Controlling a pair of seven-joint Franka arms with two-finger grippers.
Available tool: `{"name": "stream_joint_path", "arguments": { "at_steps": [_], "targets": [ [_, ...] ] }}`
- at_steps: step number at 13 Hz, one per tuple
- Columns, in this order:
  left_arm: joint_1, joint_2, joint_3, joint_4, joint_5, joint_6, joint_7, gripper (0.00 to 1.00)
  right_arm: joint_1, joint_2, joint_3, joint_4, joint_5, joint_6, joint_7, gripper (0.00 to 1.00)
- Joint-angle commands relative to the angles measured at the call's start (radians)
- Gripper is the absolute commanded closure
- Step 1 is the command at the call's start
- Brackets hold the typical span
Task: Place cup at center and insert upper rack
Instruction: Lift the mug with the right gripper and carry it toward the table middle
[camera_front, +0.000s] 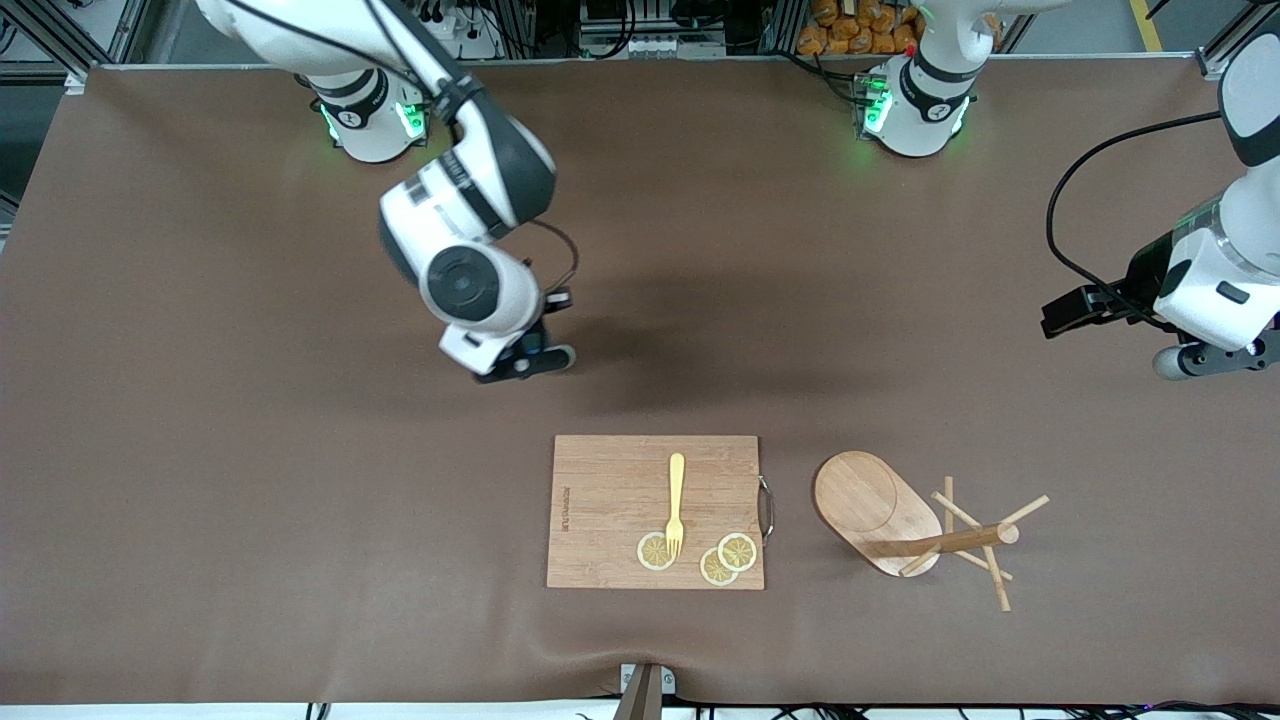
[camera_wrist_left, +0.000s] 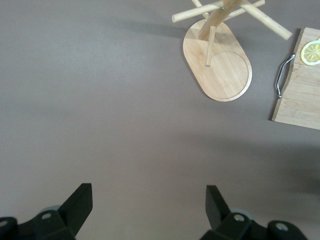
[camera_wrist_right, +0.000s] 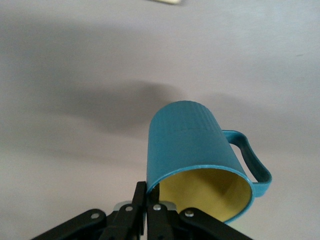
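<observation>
The right gripper is hanging over bare brown surface, above the stretch farther from the front camera than the board. Its jaws are pinching the rim of one cup, one finger inside and one outside. In the right wrist view the cup's long axis is running away from the jaws, yellow mouth toward the camera, loop handle sticking out to one side. The front view is not showing the cup; the arm is hiding it.

One rack is sitting on the surface beside the board, toward the left arm's end. Its oval base is lying flat and the post is rising from the base end nearer the front camera, pegs crossing near its top.

The left gripper is waiting over bare surface at the left arm's end, jaws spread wide, holding nothing.

On the board: one yellow fork, tines toward the front camera, and three lemon slices.
</observation>
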Motion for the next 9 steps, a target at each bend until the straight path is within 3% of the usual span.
{"name": "stream_joint_path", "arguments": {
  "at_steps": [1,9],
  "targets": [
    [0.002,0.008,-0.002,0.014,-0.001,0.006,-0.002,0.0,0.098,0.019,-0.01,0.001,0.018,0.05,0.077,1.0],
    [-0.015,0.022,-0.008,0.014,-0.028,0.049,-0.098,0.0,0.282,0.124,-0.01,0.004,0.091,0.135,0.264,1.0]
  ]
}}
